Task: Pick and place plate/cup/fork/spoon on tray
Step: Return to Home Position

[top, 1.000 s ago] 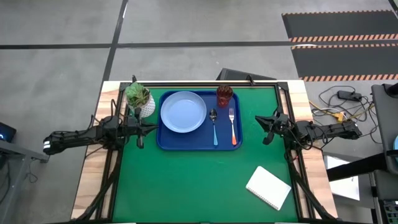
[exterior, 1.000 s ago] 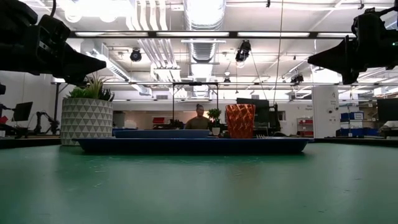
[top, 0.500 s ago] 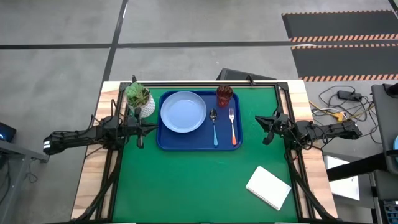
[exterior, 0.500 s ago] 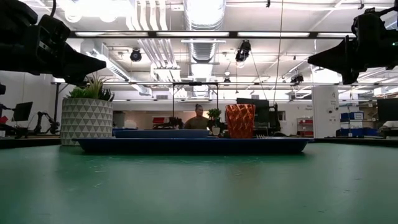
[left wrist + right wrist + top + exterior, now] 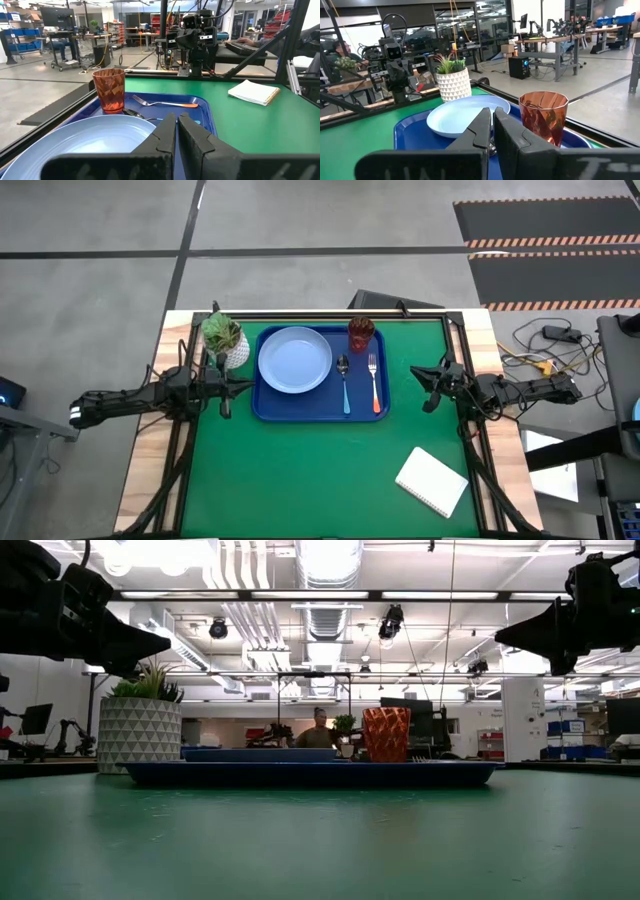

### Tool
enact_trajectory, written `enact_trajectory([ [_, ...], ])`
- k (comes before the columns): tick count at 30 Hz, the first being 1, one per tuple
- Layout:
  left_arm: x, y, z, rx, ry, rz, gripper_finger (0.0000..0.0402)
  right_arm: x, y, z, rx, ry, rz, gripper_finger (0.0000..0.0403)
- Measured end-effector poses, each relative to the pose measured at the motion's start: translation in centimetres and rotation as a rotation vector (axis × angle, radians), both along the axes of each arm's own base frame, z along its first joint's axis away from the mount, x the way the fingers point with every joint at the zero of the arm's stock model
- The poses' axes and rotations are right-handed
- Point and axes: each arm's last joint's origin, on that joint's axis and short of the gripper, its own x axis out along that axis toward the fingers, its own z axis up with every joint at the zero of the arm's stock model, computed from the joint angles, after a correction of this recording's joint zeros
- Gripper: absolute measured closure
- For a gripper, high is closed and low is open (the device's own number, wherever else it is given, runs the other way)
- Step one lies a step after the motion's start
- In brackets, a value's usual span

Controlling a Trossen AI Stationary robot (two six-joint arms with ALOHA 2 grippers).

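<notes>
The dark-blue tray [image 5: 262, 412] lies at the table's far middle. On it rest the pale-blue plate [image 5: 294, 360], the reddish-brown cup [image 5: 361, 333] standing upright, the blue-handled spoon [image 5: 344, 385] and the orange-handled fork [image 5: 375, 385]. My left gripper [image 5: 244, 384] is shut and empty just left of the tray, above the table. My right gripper [image 5: 418, 375] is shut and empty right of the tray, above the table. The plate [image 5: 85, 142], cup [image 5: 109, 90] and fork [image 5: 167, 104] show in the left wrist view; the plate [image 5: 465, 115] and cup [image 5: 543, 117] show in the right wrist view.
A white pot with a green plant [image 5: 224, 339] stands at the tray's far left corner. A white notepad [image 5: 431, 481] lies at the near right of the green mat [image 5: 310, 475]. A person shows far behind the table in the low view [image 5: 319, 730].
</notes>
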Motion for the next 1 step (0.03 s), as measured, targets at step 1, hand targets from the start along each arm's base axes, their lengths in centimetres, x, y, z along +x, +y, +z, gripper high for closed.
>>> enact_trajectory([
  [1, 0.0, 0.0, 0.0, 0.0, 0.0, 0.0, 0.0402, 0.0, 0.0, 0.0, 0.0, 0.0, 0.0, 0.0394],
])
